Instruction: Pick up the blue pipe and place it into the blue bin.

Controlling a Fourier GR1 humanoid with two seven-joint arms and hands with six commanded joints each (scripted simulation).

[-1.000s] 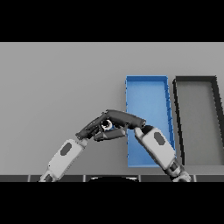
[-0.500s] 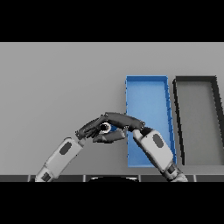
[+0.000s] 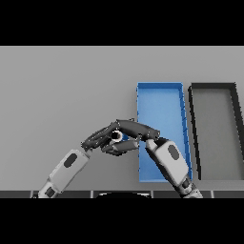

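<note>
On the grey table [image 3: 62, 90] two long trays stand side by side toward the right: a blue bin [image 3: 162, 105] and, just beside it on its right, a dark grey bin [image 3: 214, 124]. The robot's right arm comes up from the lower edge across the near part of the blue bin, and its right hand [image 3: 136, 128] reaches leftward over the bin's left wall to the bare table just beside it. There its fingers and thumb are curled around the blue pipe [image 3: 123, 137], of which only a small blue patch and a pale ring-shaped end show between the dark fingers. The pipe is therefore outside the blue bin, close to the bin's left wall, near the middle of that wall's length; whether it rests on the table or is lifted off it cannot be told from this view. The left arm enters from the lower left and slants up to the right, so that the left hand [image 3: 97, 139] meets the right one at the pipe. Its fingers lie fairly straight, pointing toward the pipe, their tips against or just beside the right hand's fingers.
</note>
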